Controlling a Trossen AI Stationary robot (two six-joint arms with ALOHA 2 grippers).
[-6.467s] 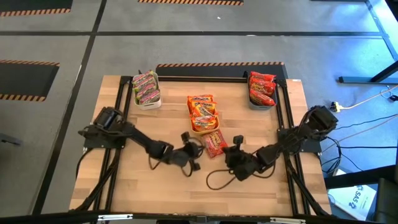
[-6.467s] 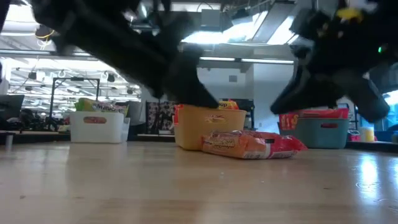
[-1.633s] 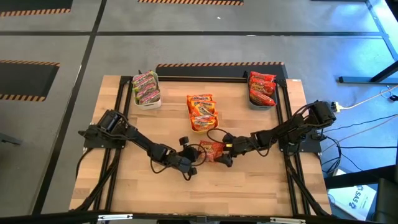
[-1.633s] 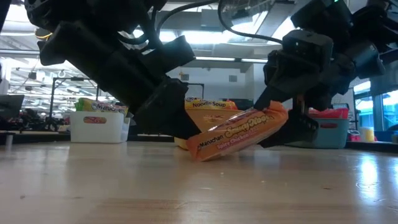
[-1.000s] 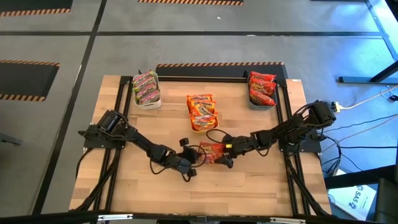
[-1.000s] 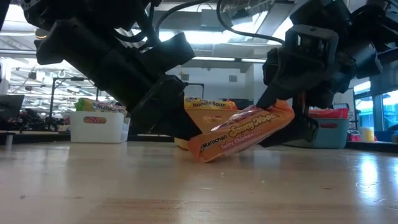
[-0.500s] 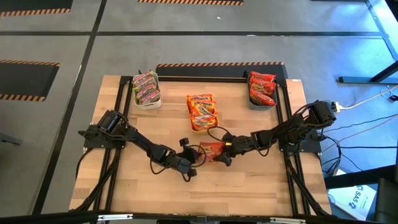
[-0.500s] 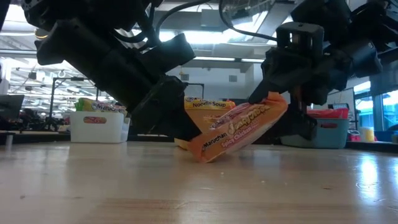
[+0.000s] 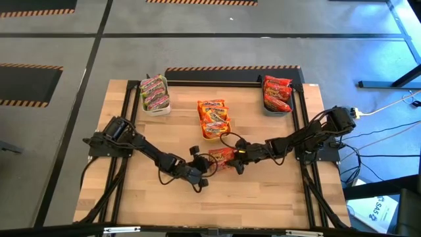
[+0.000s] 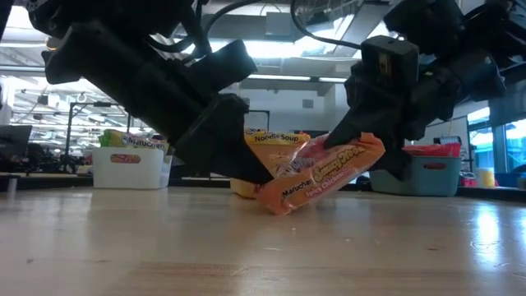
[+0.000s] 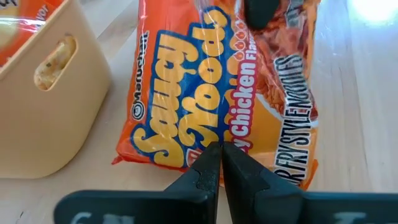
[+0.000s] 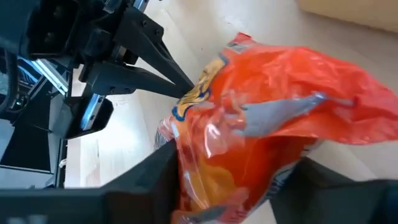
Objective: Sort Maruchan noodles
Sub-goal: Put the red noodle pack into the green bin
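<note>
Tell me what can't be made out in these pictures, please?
- Low view: the yellow bin is mostly hidden behind the left arm and the tilted orange packet.
- Low view: the blue bin is partly covered by the right gripper.
- High view: the packet's wording is too small; both arms overlap it.
- Left wrist view: the left gripper covers the packet's near edge.
- High view: counts in the white bin are unclear.

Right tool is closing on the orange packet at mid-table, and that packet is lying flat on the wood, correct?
Not flat. The low view shows the orange packet tilted: one end on the table, the other raised between the right tool's fingers. The rest holds: the right tool is on that packet at mid-table.
</note>
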